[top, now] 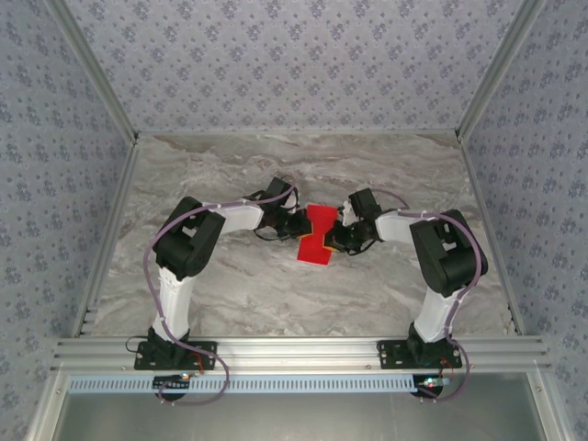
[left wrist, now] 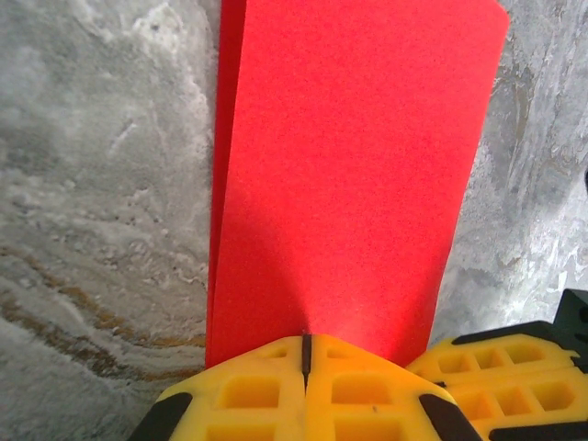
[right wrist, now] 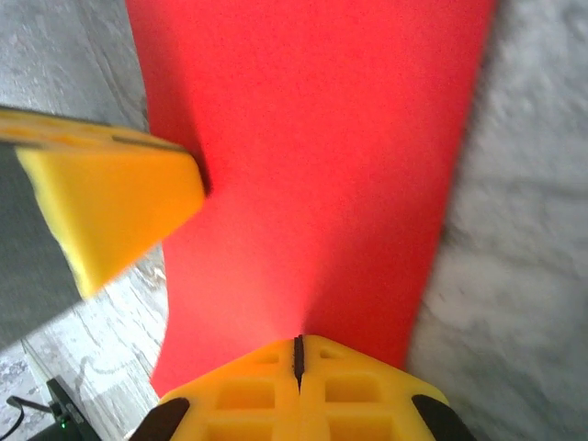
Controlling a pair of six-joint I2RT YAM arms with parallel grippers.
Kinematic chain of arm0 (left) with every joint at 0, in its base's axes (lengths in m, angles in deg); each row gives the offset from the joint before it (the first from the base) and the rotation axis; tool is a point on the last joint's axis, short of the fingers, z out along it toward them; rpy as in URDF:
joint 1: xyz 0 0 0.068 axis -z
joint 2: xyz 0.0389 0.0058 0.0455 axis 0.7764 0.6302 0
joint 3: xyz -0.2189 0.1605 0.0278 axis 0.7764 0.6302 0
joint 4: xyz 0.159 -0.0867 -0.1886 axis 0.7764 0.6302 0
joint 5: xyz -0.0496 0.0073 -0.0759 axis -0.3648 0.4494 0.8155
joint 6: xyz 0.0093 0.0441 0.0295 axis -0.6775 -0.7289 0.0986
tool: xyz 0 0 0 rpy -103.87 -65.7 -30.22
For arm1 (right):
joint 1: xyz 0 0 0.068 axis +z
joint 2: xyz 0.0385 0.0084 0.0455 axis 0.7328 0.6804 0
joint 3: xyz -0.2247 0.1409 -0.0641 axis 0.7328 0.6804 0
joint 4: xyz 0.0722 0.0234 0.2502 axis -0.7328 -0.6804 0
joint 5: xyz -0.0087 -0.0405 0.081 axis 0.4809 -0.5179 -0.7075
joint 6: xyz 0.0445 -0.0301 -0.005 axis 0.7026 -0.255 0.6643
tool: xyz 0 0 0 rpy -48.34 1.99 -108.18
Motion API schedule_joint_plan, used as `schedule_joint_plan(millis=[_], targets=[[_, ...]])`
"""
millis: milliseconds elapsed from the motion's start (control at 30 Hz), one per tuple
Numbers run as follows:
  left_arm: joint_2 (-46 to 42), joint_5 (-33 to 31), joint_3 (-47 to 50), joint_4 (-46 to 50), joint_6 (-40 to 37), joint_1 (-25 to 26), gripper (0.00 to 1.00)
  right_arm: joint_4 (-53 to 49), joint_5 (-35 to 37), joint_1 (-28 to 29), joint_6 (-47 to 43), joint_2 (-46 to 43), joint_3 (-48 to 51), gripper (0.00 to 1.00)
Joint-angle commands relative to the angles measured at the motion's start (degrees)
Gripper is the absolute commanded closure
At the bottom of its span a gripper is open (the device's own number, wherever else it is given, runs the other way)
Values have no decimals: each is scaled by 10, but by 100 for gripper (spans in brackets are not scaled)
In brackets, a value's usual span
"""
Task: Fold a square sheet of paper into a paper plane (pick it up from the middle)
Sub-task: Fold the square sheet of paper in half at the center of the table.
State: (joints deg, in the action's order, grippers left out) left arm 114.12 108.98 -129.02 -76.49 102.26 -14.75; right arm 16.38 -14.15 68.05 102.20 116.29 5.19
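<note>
Your left pincer (left wrist: 305, 344) is squeezed tight, pinching the near edge of the red sheet of paper (left wrist: 358, 165). Your right pincer (right wrist: 297, 342) sits just to its right, squeezed tight on the same sheet. The paper runs straight out from both pincers' tips. On the left side of the left pincer, a second layer of paper peeks out. Past the paper lies the grey marble table (top: 230, 285).
</note>
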Motion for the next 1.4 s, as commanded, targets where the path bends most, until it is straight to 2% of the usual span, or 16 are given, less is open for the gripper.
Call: schedule_joint_plan(millis=[0, 233, 433, 767, 1067, 1367], targets=[[70, -113, 57, 157, 4, 4, 100, -90, -2, -17, -29, -23, 39, 100], [70, -113, 56, 156, 5, 4, 100, -48, -16, -21, -12, -36, -35, 100], [66, -113, 56, 156, 4, 4, 100, -31, -32, 8, -13, 17, -75, 100], [68, -117, 54, 156, 7, 4, 100, -13, -40, 28, -4, 16, -4, 100], [68, -121, 51, 161, 9, 4, 100, -12, -47, 31, -7, 13, 22, 100], [72, -126, 51, 164, 10, 4, 100, -71, -56, 32, -43, -18, 64, 100]])
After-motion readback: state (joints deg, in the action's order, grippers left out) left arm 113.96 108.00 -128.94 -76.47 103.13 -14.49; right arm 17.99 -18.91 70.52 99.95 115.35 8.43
